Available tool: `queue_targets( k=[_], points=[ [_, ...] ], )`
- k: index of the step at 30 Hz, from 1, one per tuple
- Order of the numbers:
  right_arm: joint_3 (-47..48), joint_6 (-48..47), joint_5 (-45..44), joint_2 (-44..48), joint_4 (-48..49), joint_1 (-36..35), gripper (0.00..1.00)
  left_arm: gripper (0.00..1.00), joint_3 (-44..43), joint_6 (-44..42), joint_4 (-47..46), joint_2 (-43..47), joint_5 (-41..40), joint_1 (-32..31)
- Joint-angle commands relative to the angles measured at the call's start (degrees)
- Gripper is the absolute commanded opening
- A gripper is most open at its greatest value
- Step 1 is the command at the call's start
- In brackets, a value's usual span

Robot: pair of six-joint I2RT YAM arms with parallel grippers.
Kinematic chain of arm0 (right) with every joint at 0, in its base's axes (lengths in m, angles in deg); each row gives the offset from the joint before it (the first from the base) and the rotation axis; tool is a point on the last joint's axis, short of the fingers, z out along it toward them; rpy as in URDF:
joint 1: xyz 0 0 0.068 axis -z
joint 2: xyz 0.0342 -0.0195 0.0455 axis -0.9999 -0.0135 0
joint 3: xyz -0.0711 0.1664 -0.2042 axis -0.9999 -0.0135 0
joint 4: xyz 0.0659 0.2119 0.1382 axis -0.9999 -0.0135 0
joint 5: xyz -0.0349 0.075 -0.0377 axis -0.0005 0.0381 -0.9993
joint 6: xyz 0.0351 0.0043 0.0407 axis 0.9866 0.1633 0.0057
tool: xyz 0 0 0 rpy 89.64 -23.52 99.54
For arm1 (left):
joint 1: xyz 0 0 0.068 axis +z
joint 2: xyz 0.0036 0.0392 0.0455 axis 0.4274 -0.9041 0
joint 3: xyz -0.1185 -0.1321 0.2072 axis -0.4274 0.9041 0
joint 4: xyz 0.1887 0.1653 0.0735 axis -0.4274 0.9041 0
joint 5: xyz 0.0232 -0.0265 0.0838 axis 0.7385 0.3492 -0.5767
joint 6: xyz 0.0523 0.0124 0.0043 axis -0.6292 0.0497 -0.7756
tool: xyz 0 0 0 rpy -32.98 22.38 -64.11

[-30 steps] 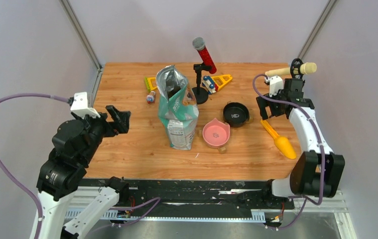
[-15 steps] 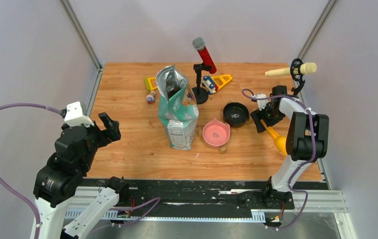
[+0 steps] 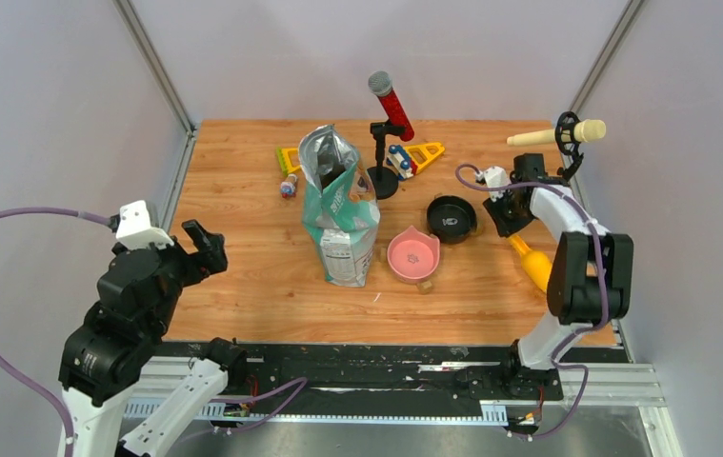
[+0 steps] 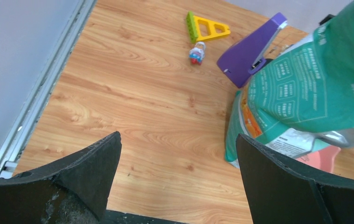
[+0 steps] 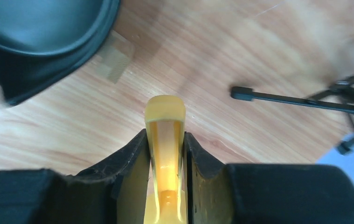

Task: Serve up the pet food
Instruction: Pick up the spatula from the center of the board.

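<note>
The teal-green bag (image 3: 338, 214) stands upright and open at mid-table; it also fills the right of the left wrist view (image 4: 315, 79). The pet food is hidden inside it. A pink bowl (image 3: 412, 255) sits just right of the bag, with a black bowl (image 3: 451, 217) behind it. The yellow scoop (image 3: 536, 269) is held just off the wood at the right. My right gripper (image 3: 510, 217) is shut on the scoop's handle (image 5: 165, 112), jaws pressed against both of its sides (image 5: 165, 134). My left gripper (image 3: 207, 240) hangs open over bare wood left of the bag (image 4: 177, 136).
A red microphone on a black stand (image 3: 391, 105) stands behind the bag. A beige microphone (image 3: 567, 133) sits at the back right, its stand leg (image 5: 277, 99) near the scoop. Yellow toy triangles (image 3: 419, 154) (image 4: 207, 29) and a small figure (image 4: 196, 52) lie at the back.
My right gripper came down and in toward the black bowl and closed on the scoop's handle. My left arm drew back toward the near left edge, still open.
</note>
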Motion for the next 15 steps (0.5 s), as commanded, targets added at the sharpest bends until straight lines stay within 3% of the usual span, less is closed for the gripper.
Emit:
queue_targets(
  k=[1,7,13,15],
  points=[
    [3.6,3.2,2.5,14.2,0.9,-2.5,0.15,1.00,-0.2,-1.7,-5.0,1.8,6.0,0.0],
    [2.7,13.8,15.8,33.3,10.5,-5.9,0.17,1.00,2.6,-4.4,-13.5,3.4,19.9,0.0],
    [-5.3,45.2,42.7,46.3,39.8,-6.0,0.15,1.00,6.6,-2.4,-27.9,2.2,37.3,0.0],
    [-9.6,56.4,50.6,49.5,55.0,-6.1,0.15,1.00,6.1,-1.3,-30.0,-0.5,41.8,0.0]
  ],
)
